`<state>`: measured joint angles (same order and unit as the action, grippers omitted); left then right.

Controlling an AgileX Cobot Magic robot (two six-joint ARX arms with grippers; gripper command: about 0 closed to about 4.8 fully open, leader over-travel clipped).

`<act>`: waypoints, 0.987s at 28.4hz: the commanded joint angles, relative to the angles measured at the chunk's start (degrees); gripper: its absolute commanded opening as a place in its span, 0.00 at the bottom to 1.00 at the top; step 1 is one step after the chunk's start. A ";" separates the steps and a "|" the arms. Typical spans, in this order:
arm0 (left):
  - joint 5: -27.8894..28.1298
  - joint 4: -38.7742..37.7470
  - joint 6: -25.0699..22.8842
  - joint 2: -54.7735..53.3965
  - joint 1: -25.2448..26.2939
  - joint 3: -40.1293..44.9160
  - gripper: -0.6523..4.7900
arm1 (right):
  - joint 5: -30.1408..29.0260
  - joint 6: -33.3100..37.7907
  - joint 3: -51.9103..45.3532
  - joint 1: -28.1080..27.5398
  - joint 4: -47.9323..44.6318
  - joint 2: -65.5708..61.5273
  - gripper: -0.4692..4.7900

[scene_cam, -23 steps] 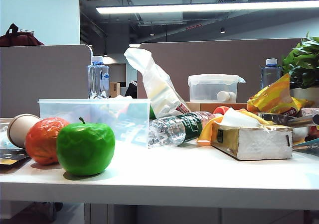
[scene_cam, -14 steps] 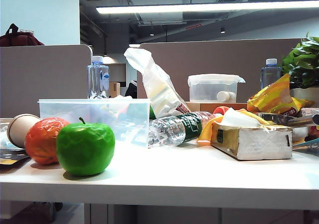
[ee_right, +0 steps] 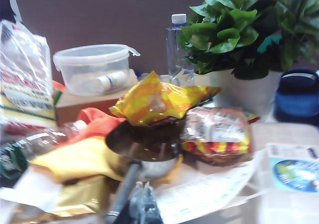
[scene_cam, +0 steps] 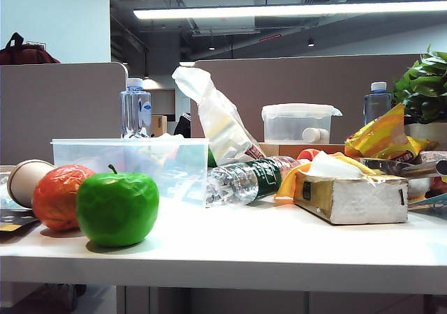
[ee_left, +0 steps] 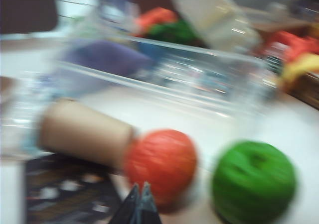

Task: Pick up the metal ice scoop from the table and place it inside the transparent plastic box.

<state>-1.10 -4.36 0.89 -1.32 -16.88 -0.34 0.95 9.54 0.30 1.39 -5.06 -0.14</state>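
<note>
- Against the earlier exterior pictures, everything sits a touch further left in the frame; nothing has changed place relative to its neighbours.
- The scoop [ee_right: 142, 149] lies among the snack bags [ee_right: 159, 102] at the right of the surface [scene_cam: 279, 248], handle toward the right gripper [ee_right: 144, 196]; in the exterior view it shows at the far right edge [scene_cam: 401, 167].
- The right gripper's fingers are pressed together, holding nothing, just short of the handle.
- The left gripper [ee_left: 139, 201] hangs over the orange fruit [ee_left: 162, 164], fingers closed tip to tip, empty; that view is blurred.
- The box [scene_cam: 129, 162] stands behind the green apple [scene_cam: 117, 208], left of centre.
- A bottle [scene_cam: 244, 181] lies between the box and the tissue carton [scene_cam: 353, 199].
</note>
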 commanded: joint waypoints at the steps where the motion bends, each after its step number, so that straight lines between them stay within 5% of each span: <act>1: -0.17 0.39 -0.22 -2.54 -6.29 -0.02 0.11 | -3.93 9.44 -0.17 -0.02 -0.74 -0.02 0.09; 7: -0.20 0.09 -0.22 -6.12 -17.62 -0.04 0.11 | -9.99 23.78 -0.17 0.00 0.15 -0.02 0.09; 12: -0.24 0.17 -0.22 -6.03 -21.66 -0.04 0.11 | -15.45 33.57 0.48 0.00 6.34 -0.02 0.08; 28: -0.20 0.17 -0.22 -5.75 -23.17 -0.04 0.11 | -10.16 30.64 10.73 -0.37 12.02 -8.66 0.08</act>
<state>-1.28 -4.93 0.91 -6.98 -40.01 -0.27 -9.56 41.91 9.43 1.10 6.17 -5.98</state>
